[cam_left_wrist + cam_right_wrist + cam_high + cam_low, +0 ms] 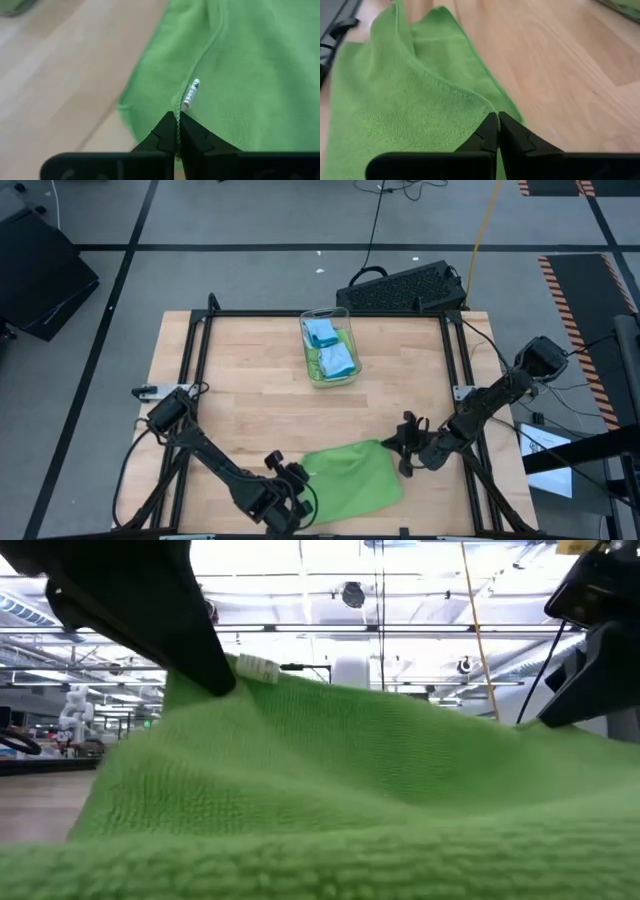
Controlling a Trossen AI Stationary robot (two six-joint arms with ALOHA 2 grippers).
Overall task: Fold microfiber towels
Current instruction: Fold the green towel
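Observation:
A lime green microfiber towel (350, 475) lies near the table's near edge, between my two grippers. It fills the low view (350, 790), with a small white tag (191, 94) on its hem. My left gripper (298, 480) is shut on the towel's left edge. My right gripper (403, 448) is shut on its far right corner. Several folded blue and green towels (330, 352) lie in a clear plastic bin (345, 313) at the table's far middle. My left gripper pinches the towel's hemmed edge (177, 116) between its two fingers, right beside the white tag. The edge is lifted off the table, and the cloth slopes down from it. My right gripper pinches the towel's corner (489, 111) between its two fingers. The corner is raised, and so is the towel's edge between my grippers.
A black frame (320, 314) runs around the wooden tabletop (250, 400). A black case with a handle lies beyond the far edge, right of the middle. Bare wood shows between the bin and the towel.

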